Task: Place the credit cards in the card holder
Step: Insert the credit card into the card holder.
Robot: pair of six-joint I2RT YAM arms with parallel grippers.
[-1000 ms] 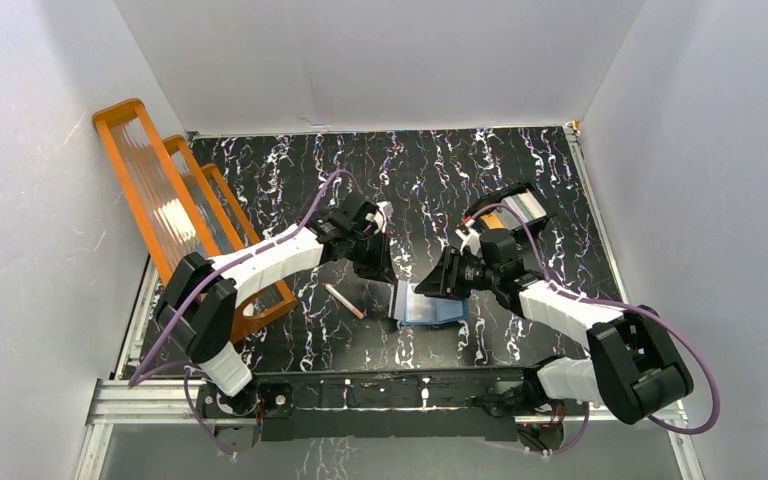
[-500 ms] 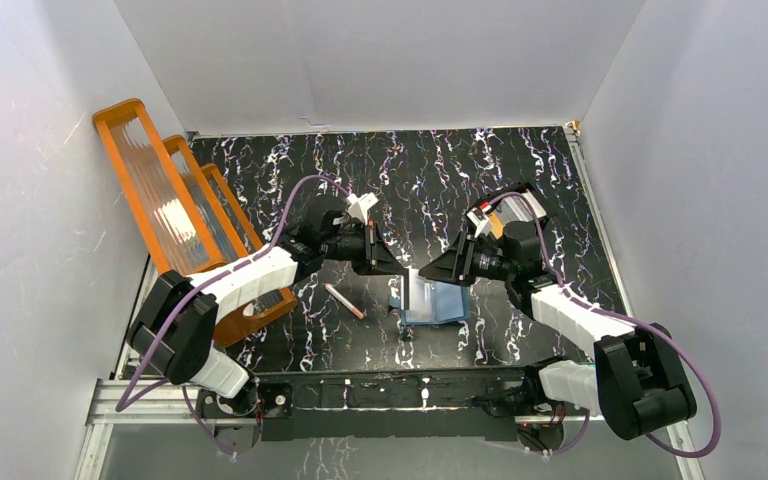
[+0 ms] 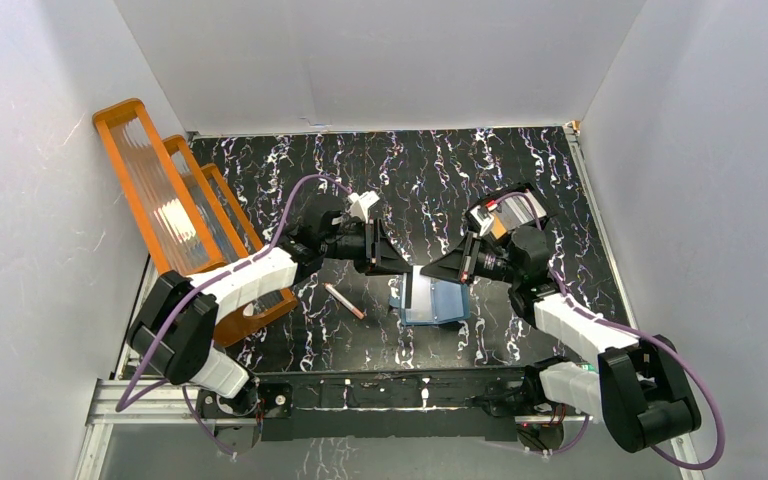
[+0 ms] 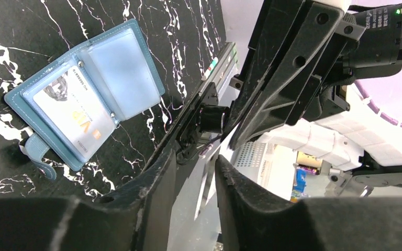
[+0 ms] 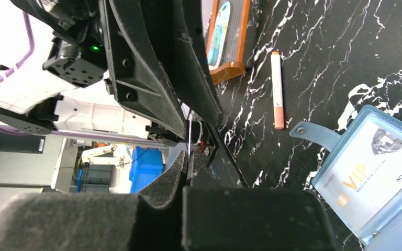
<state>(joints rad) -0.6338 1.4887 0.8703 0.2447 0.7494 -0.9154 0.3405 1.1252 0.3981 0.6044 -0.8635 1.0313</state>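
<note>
Grips a credit card (image 5: pixel 188 137) on edge in the clenched right gripper (image 3: pixel 428 273), tip to tip with the released left gripper (image 3: pixel 400 265), just above the card holder (image 3: pixel 432 300) spread flat on the worktop (image 3: pixel 520 170), pockets up, a little nearer the arm bases.

The card holder (image 3: pixel 432 300) lies open and flat on the table (image 3: pixel 410 170), a little toward 6 o'clock from centre in the overhead view. It is teal-blue outside and paler blue inside with clear pockets, and its snap tab pokes out at about 8 o'clock. A silver-white card (image 4: pixel 73 112) lettered VIP in gold sits in the tab-side pocket, while another card (image 5: pixel 189 133), pale with a dark stripe, is pinched in the right gripper (image 5: pixel 187 157) near the holder's 12 o'clock edge.
</note>
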